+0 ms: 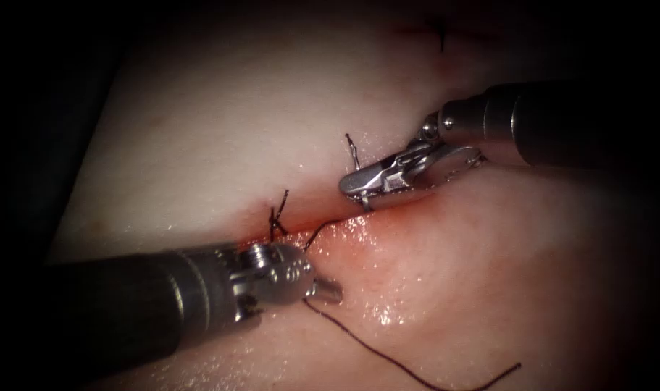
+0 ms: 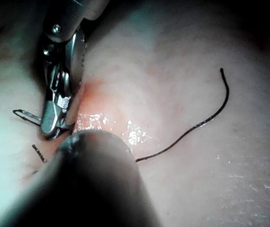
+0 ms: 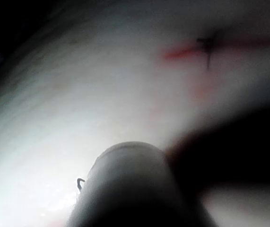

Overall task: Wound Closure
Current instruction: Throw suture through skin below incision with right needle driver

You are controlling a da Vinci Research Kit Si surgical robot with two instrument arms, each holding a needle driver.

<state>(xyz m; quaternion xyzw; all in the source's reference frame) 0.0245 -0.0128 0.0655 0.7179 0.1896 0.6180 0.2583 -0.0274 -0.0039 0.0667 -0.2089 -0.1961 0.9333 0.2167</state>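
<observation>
Left tool [image 1: 328, 288] below the cut [image 1: 344, 221], jaws together, apparently clamped on the thread [image 1: 409, 369]; thread running from the cut past the tip and trailing loose across the tissue [image 1: 199, 130] toward lower right. Right tool [image 1: 358, 190] at the cut, jaws closed low against the tissue by the red fluid [image 1: 358, 235]; contents impossible to tell, needle not made out. Cut thread ends [image 1: 277, 217] standing at finished stitches just above the left tool and at the top right.

Pale pink tissue [image 1: 221, 130], red fluid [image 1: 358, 235], dark purple thread [image 1: 387, 358]
</observation>
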